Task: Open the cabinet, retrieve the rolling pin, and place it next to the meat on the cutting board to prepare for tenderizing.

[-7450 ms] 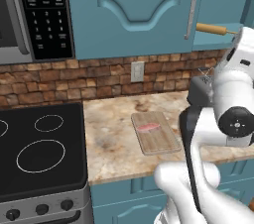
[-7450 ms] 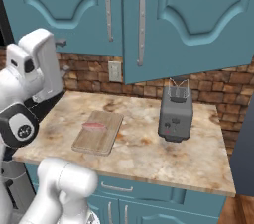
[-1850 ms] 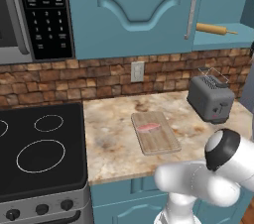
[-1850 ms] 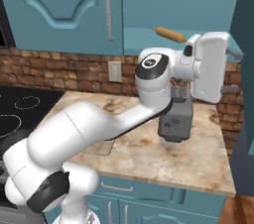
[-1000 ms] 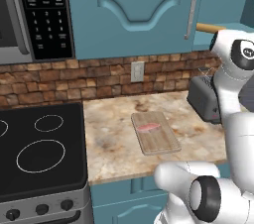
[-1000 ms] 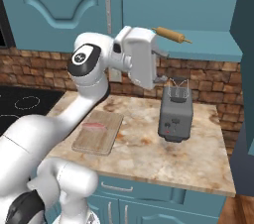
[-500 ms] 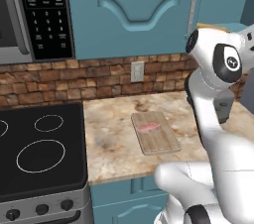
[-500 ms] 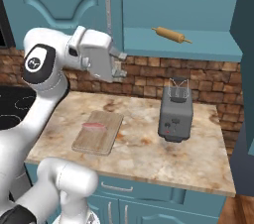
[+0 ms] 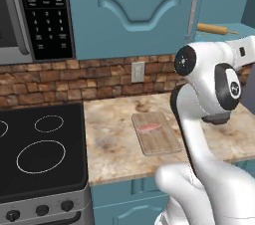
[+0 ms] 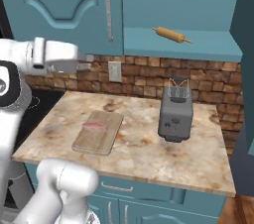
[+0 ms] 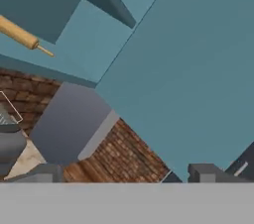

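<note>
- Overhead, the cabinet (image 10: 173, 0) is seen with one door swung open; its closed door with a long silver bar handle (image 10: 108, 9) stands at about 10 o'clock in the right base view, and the teal shelf (image 10: 178, 44) is exposed to the right of it.
- On the stone counter (image 10: 134, 148), a grey toaster (image 10: 175, 110) stands at about 3 o'clock of the cutting board (image 10: 97, 131), well apart from it.
- The cutting board is laid flat near the counter's front; the meat (image 10: 94, 126) rests on its far half, and the near half is left bare.
- The rolling pin (image 10: 171, 34) is lying on the shelf, at about 12 o'clock of the toaster in the right base view. Its long axis is set level and slightly skewed to the shelf edge, one thin handle pointing toward the closed door, the other toward the open side.
- The pin is judged stiff, light and smooth, and likely to roll if nudged; the thick middle of the barrel is judged the best place to be gripped, across its width, not the thin handles.
- The gripper (image 10: 84, 62) is seen at about 9 o'clock in the right base view, well apart from the pin; its fingers are spread wide and nothing is held.
</note>
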### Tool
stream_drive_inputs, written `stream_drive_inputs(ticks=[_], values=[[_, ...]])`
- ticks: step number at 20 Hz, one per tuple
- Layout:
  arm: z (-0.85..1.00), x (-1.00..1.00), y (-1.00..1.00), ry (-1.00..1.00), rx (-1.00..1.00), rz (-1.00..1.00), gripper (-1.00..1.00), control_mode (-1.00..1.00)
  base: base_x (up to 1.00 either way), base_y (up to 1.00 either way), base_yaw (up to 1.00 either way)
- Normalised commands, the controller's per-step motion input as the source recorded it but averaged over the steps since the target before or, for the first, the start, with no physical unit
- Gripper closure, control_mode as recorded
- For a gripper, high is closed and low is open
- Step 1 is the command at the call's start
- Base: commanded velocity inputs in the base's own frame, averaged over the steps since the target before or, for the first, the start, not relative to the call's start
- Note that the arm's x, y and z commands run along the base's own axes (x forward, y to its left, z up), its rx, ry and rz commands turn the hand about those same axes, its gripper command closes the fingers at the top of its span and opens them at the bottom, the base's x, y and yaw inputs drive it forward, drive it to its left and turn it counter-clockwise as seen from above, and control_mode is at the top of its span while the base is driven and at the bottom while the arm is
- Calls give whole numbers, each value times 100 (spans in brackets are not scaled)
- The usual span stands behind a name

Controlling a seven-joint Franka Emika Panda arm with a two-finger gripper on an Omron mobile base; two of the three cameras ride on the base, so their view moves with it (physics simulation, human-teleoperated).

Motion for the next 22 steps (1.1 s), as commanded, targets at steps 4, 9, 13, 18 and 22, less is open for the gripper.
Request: stream_drive_inputs(ticks=[4, 9, 13, 18, 22], values=[[2, 0, 33, -27, 4, 42, -100, -100, 0, 0, 0], [7, 12, 24, -20, 9, 44, -100, -100, 0, 0, 0], [1, 13, 12, -7, 6, 29, -100, -100, 0, 0, 0], [0, 23, 14, 0, 5, 12, -100, -100, 0, 0, 0], [0, 56, 32, 0, 3, 2, -100, -100, 0, 0, 0]])
